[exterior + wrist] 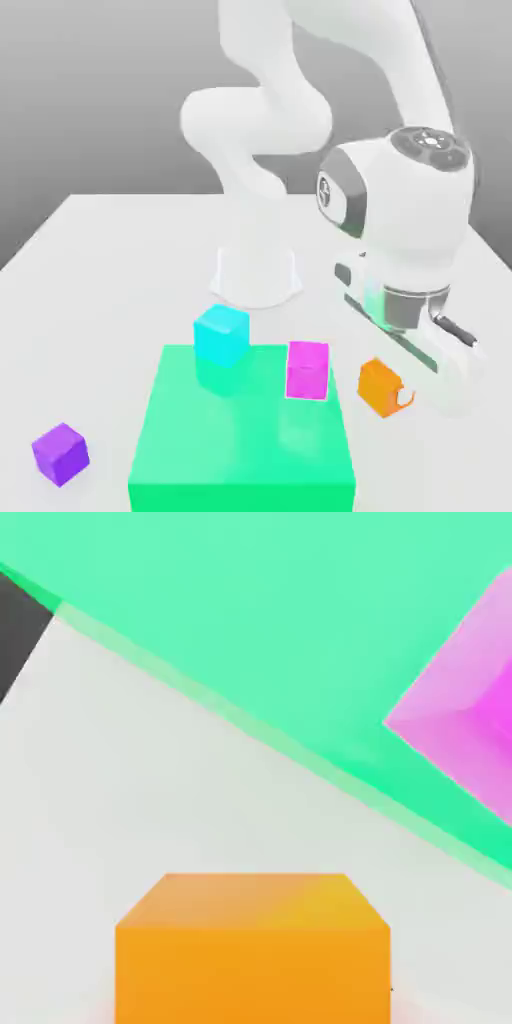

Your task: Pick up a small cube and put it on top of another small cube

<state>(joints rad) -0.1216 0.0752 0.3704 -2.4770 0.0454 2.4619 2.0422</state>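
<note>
The arm bends down over the white bench (110, 260), its wrist tilted so the hand (405, 397) reaches low toward the exterior view's right. The hand is clamped on the orange cube (379, 385), which sits just beside the green slab (240, 440), close to the bench surface. On the slab stand a cyan cube (221, 335) and a magenta block (307, 370). A purple cube (60, 453) lies well apart on the exterior view's left.

The exterior view looks down across the table (100, 260) facing the arm. The hand view sits close above the orange cube (252, 947) at the gripper (400, 392). Both views share the green slab (240, 440) and magenta block (307, 371) beside it.
</note>
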